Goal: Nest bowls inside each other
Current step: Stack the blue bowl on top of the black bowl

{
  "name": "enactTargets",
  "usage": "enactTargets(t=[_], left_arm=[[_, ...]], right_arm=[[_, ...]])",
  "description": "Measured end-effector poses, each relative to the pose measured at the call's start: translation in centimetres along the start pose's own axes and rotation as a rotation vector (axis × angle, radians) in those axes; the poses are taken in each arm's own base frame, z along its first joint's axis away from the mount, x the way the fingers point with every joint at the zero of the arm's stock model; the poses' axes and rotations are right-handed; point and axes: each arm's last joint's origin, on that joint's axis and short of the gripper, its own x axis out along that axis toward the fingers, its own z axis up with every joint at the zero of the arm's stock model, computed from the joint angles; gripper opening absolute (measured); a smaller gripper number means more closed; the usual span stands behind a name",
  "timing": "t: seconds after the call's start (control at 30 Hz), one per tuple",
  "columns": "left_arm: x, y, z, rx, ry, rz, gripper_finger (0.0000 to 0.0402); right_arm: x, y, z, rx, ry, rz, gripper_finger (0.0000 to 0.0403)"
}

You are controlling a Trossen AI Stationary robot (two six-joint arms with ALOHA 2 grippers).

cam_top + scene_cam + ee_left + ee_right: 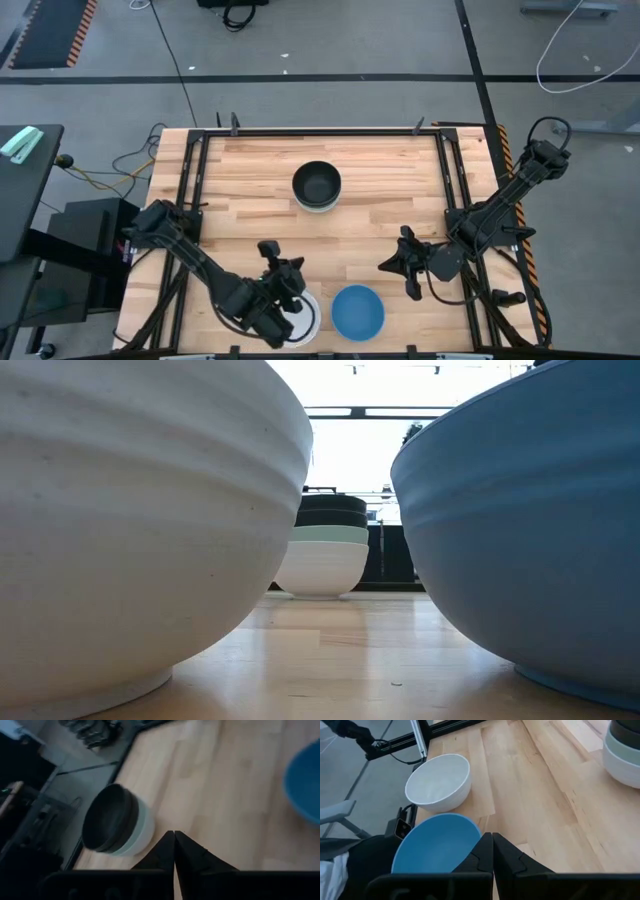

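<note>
Four bowls already nested mid-table in a stack; white bowl and blue bowl sit loose at the near edge. Both look rigid, smooth, likely slippery and chippable, so pinch the rim. Left gripper above the white bowl and right gripper beside the blue one are both closed, empty; table between is clear

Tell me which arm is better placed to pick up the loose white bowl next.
Left, probably. Its claw hangs right over the smooth round white bowl, fingers shut. The right claw, also shut, sits nearer the round blue bowl.
</note>
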Motion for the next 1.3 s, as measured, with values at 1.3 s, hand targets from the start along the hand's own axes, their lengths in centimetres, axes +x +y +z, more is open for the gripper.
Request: enactTargets(t=[1.3], left_arm=[[4.8,11.4,-10.9,-0.421,-0.422,-0.654,0.0013]], right_arm=[[0.3,-0.1,2.5,-0.050,0.017,0.107,0.0011]])
